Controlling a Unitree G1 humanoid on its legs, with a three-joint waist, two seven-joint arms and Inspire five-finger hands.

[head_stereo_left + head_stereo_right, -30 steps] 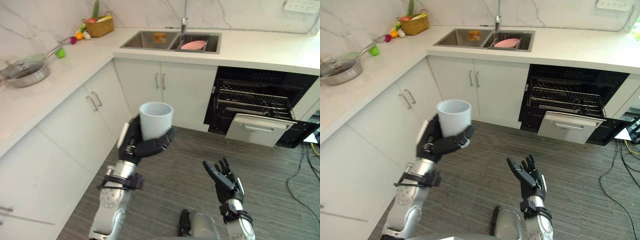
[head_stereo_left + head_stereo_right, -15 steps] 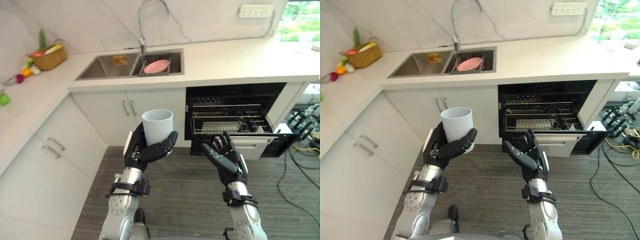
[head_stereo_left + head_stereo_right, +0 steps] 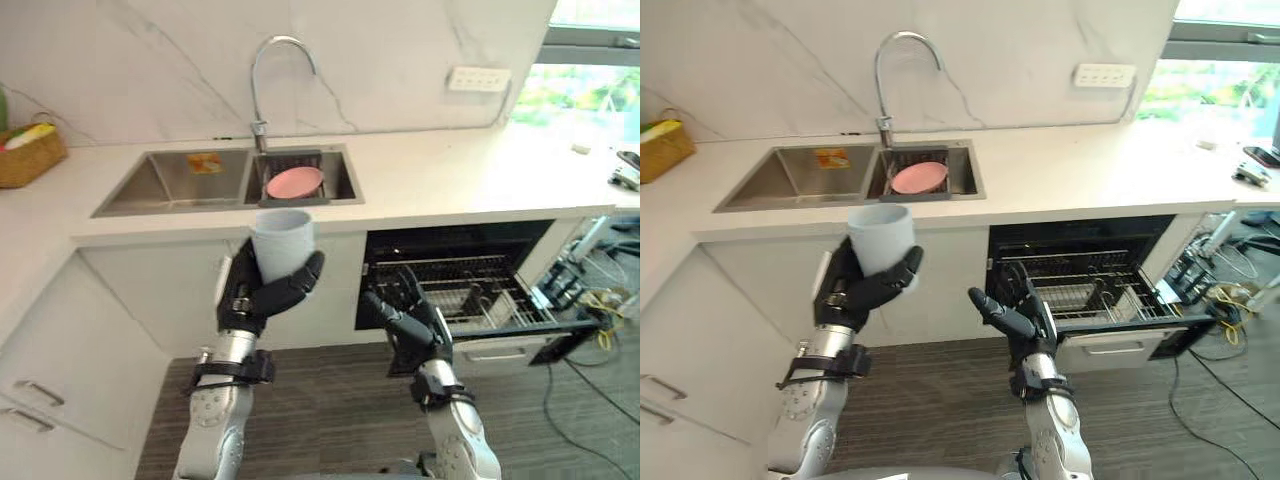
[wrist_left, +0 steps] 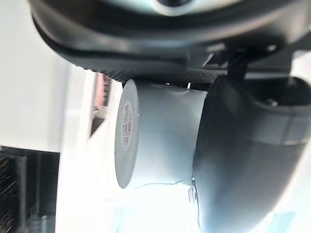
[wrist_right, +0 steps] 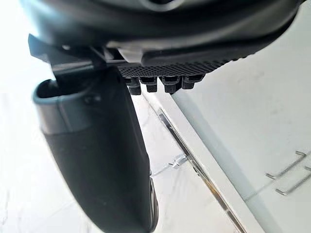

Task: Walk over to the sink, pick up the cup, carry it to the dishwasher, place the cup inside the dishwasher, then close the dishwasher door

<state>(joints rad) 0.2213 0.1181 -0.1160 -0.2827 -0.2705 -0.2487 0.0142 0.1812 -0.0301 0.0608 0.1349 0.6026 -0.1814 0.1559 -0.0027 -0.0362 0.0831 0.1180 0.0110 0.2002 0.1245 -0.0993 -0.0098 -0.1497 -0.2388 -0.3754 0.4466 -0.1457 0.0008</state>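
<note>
View swung toward dishwasher [image 3: 462, 262]; left robot hand [image 3: 262, 296] curled round cup [image 3: 283, 240]; right robot hand [image 3: 408, 316] spread.

White stone countertop [image 3: 450, 175] carries a woven basket [image 3: 30, 155] at its far left end and a curved chrome tap [image 3: 254, 95] at the back, with a pink dish [image 3: 294, 182] lying just below it; white socket plate [image 3: 478, 78] on the marbled wall [image 3: 150, 60], window [image 3: 585, 95] to its right, white handled cabinets [image 3: 70, 330] below, grey plank floor [image 3: 340, 410].
</note>
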